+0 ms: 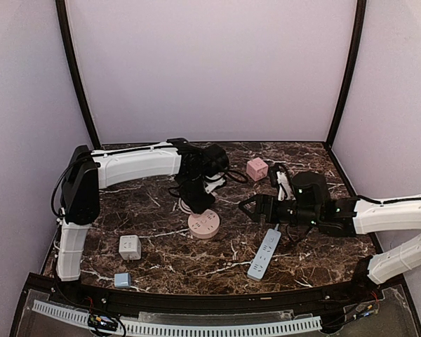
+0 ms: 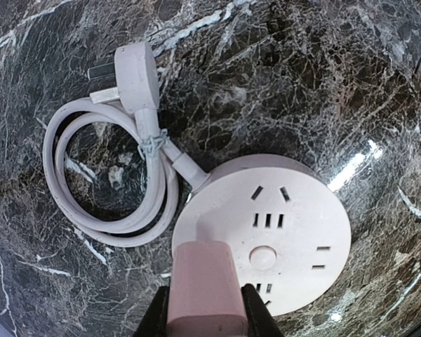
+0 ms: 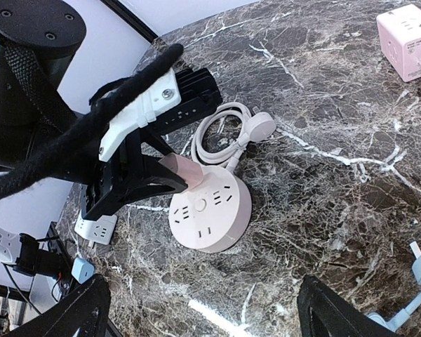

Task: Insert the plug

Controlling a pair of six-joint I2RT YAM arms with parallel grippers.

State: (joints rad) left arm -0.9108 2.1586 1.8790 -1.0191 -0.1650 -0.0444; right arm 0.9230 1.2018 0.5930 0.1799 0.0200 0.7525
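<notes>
The pink plug [image 2: 200, 281] is met second in a sweep across the table [image 1: 161, 260]. At the far left, a white cube adapter [image 1: 130, 246] and a small blue adapter [image 1: 123, 280] are seen, well apart from the work.

Next, the plug is found pinched between the 2 fingers of the left gripper [image 2: 202, 312], which is pressed onto its sides. It is held over the far rim of the round socket [image 2: 266, 232], with its long axis running down towards the socket face, slightly tilted. The prongs are hidden, so contact with the face cannot be judged. From the plug, the visible slots lie towards the near side and a little to the right, so a short shift that way would seem to be called for before pressing down. The socket's own coiled cord [image 2: 105, 182] lies to its left.

Further right, a power strip [image 1: 264, 254] and a pink cube [image 1: 257, 168] are seen. The right gripper [image 1: 247, 206] is spread wide, holds nothing, and is judged the farther of the 2.
</notes>
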